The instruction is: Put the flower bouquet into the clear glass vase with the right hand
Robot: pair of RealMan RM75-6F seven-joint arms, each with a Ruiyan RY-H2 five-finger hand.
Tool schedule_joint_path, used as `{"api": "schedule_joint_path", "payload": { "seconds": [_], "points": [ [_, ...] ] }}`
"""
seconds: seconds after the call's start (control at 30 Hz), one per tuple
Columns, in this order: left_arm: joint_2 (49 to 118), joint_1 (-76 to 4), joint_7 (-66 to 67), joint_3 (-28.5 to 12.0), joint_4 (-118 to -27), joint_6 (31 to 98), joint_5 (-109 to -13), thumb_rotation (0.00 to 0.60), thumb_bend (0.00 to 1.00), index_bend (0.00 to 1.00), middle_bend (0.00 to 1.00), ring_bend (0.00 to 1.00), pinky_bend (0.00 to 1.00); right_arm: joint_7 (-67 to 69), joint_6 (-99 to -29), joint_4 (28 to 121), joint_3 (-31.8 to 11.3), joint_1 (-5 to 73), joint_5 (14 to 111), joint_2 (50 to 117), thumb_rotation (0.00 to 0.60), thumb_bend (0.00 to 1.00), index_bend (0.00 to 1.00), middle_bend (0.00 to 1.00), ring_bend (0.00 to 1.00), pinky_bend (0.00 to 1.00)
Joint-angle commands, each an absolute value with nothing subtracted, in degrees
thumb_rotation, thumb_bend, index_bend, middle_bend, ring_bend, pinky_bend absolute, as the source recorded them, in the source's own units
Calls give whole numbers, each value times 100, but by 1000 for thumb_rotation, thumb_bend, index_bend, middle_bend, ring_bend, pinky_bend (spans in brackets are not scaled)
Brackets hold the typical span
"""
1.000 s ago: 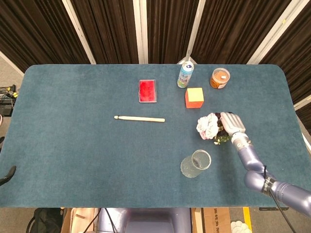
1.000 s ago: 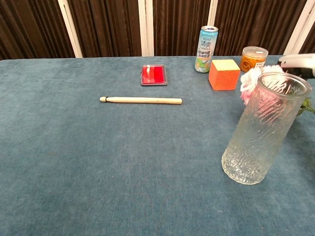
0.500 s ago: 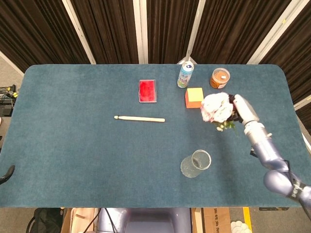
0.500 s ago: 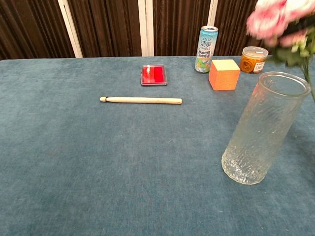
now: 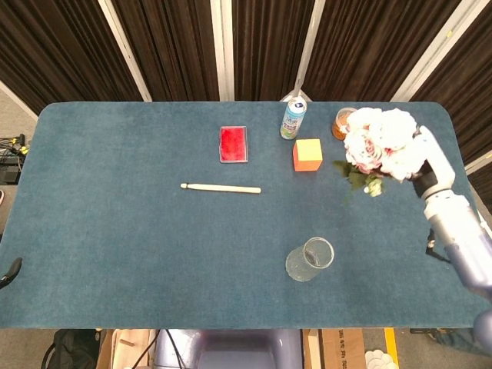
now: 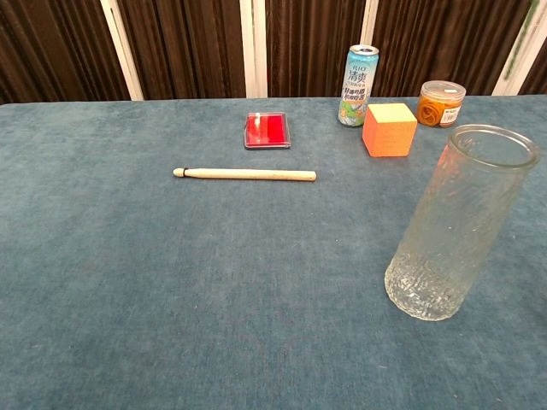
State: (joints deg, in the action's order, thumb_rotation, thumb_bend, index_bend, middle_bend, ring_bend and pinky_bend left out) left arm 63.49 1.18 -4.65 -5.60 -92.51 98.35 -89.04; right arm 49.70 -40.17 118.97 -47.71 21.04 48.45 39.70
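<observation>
My right hand [image 5: 430, 171] grips the flower bouquet [image 5: 380, 148], a bunch of pale pink and white blooms with green leaves, lifted well above the table at the right in the head view. The clear glass vase [image 5: 310, 260] stands upright on the blue cloth near the front edge, left of and nearer than the bouquet. In the chest view the vase [image 6: 455, 223] fills the right side, and neither the bouquet nor the hand shows there. The head view shows only the tip of my left hand, at the left edge.
At the back stand a drink can [image 5: 293, 118], an orange-and-yellow cube [image 5: 307, 154] and a small jar [image 6: 441, 103], partly hidden by the blooms in the head view. A red flat case [image 5: 234, 144] and a wooden stick [image 5: 221, 187] lie mid-table.
My right hand has lifted the bouquet off the cloth, raising it and carrying it right and toward the back. The bouquet has left the chest view. The vase has not moved.
</observation>
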Motion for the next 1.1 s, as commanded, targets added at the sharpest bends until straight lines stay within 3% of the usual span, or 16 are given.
{"api": "schedule_joint_path", "payload": {
  "seconds": [0.03, 0.27, 1.1],
  "points": [
    [6340, 118, -495, -567, -9248, 9831, -8892, 600, 345, 129, 0, 0, 110, 5161, -4606, 12624, -4975, 1718, 4835, 3668, 600, 321, 500, 459, 502, 179],
    [6308, 112, -610, -581, -9237, 9784, -8828, 600, 344, 129, 0, 0, 110, 4977, -5152, 13159, -4723, 1643, 5106, 3791, 600, 320, 504, 460, 502, 179],
    [6336, 109, -414, -563, -9310, 9744, -8811, 600, 344, 129, 0, 0, 110, 5852, -5723, 12869, -3516, 1191, 7022, 4279, 600, 320, 512, 460, 502, 179]
  ]
}}
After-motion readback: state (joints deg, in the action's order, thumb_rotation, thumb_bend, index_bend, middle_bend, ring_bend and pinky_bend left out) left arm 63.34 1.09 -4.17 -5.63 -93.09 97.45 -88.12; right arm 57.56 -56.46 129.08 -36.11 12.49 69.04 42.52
